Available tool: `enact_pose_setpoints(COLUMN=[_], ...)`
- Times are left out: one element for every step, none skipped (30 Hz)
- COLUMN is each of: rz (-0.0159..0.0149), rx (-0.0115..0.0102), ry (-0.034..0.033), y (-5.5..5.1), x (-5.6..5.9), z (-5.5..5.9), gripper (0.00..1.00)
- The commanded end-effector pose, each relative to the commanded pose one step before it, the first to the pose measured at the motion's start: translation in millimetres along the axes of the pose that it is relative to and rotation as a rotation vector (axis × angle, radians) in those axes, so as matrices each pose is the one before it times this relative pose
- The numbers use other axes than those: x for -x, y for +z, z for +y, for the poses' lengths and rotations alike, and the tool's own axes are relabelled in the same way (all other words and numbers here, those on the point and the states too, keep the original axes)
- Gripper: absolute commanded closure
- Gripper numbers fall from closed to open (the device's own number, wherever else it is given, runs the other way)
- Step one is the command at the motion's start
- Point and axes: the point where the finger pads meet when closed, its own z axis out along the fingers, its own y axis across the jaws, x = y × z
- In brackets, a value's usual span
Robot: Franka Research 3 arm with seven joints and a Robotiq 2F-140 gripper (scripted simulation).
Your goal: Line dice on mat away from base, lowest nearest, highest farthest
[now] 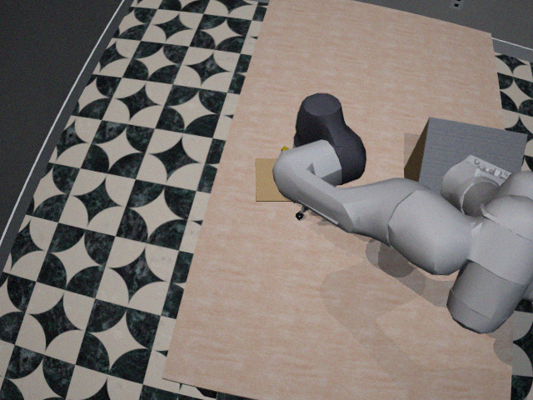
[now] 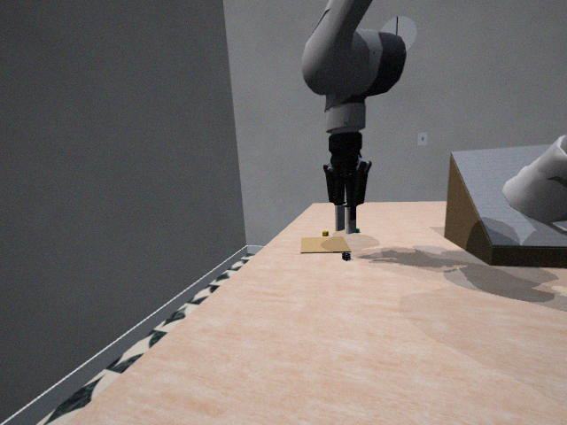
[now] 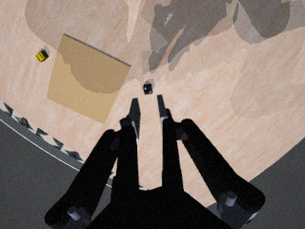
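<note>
Pinkish wood grain spans the tabletop [image 1: 275, 301] [image 2: 320, 329] [image 3: 257, 143], bearing no readable lettering.

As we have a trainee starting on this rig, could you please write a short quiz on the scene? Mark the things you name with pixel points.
1. True or false: the yellow die [image 1: 284, 148] [image 2: 325, 234] [image 3: 42, 55] lies fully on the mat [image 1: 264, 181] [image 2: 315, 244] [image 3: 86, 76].

2. What do the fingers [image 2: 339, 218] hold?
a) the black die
b) the yellow die
c) nothing

3. Fill in the colour: the die that shows only in the exterior view is the ____ one.

Key: 1. False, it lies off the mat; 2. c; 3. green [image 2: 358, 230].
</note>
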Motion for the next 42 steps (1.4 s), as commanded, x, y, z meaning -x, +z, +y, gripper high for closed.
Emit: enact_pose_setpoints(rz=[0.00051,0.0,-0.00001,0.0,0.0,0.00001,0.0,0.0,0.0,0.00001,-0.00001,0.0,0.00001,-0.00001,0.0,0.00001,-0.00001,0.0,0.0,0.0,0.00001,-0.00001,0.0,0.00001,-0.00001,0.0,0.00001,-0.00001,0.0,0.0,0.0,0.0,0.0,0.0,0.0,0.0,0.0,0.0,0.0,0.0,0.0,0.0], rx=[-0.00038,0.0,0.0,0.0,0.0,0.0,0.0,0.0,0.0,0.0,0.0,0.0,0.0,0.0,0.0,0.0,0.0,0.0,0.0,0.0,0.0,0.0,0.0,0.0,0.0,0.0,0.0,0.0,0.0,0.0,0.0,0.0,0.0,0.0,0.0,0.0,0.0,0.0,0.0,0.0,0.0,0.0], ry=[-0.0074,0.0,-0.00001,0.0,0.0,0.00001,0.0,0.0,0.0,0.00001,-0.00001,0.0,0.00001,-0.00001,0.0,0.00001,-0.00001,0.0,0.0,0.0,0.00001,-0.00001,0.0,0.00001,-0.00001,0.0,0.00001,-0.00001,0.0,0.0,0.0,-0.00001,0.0,0.0,0.0,0.0,0.0,0.0,0.0,0.0,0.0,0.0], y=[3.24,0.0,0.94,1.02,1.11,1.19,1.25,1.32,1.39,1.45,1.49,1.54,1.58,1.59,1.62,1.64,1.63,0.0,0.0,1.64,1.64,1.61,1.6,1.57,1.53,1.49,1.45,1.39,1.33,1.28,1.21,1.13,1.06,0.99,0.0,0.0,0.92,0.83,0.75,0.67,0.59,0.51], x=[-0.83,0.0,-0.01,-0.02,-0.02,-0.03,-0.02,-0.02,-0.03,-0.03,-0.02,-0.03,-0.03,-0.02,-0.03,-0.04,-0.02,0.0,0.0,-0.03,-0.03,-0.02,-0.03,-0.03,-0.02,-0.03,-0.03,-0.02,-0.02,-0.03,-0.02,-0.02,-0.02,-0.02,0.0,0.0,-0.02,-0.01,-0.01,-0.01,-0.01,-0.01], z=[0.15,0.0,-0.01,-0.01,-0.01,-0.01,-0.01,-0.01,-0.01,-0.01,-0.02,-0.01,-0.01,-0.02,-0.01,-0.01,-0.02,0.0,0.0,-0.01,-0.01,-0.02,-0.01,-0.01,-0.02,-0.01,-0.01,-0.02,-0.01,-0.01,-0.01,-0.01,-0.01,-0.01,0.0,0.0,0.0,-0.01,-0.01,-0.01,0.0,0.0], gripper=[0.81,0.81,0.81,0.81,0.81,0.81,0.81,0.81,0.81,0.81,0.81,0.81,0.81,0.81,0.81,0.81,0.81,0.81,0.81,0.81,0.81,0.81,0.81,0.81,0.81,0.81,0.81,0.81,0.81,0.81,0.81,0.81,0.81,0.81,0.81,0.81,0.81,0.81,0.81,0.81,0.81,0.81])
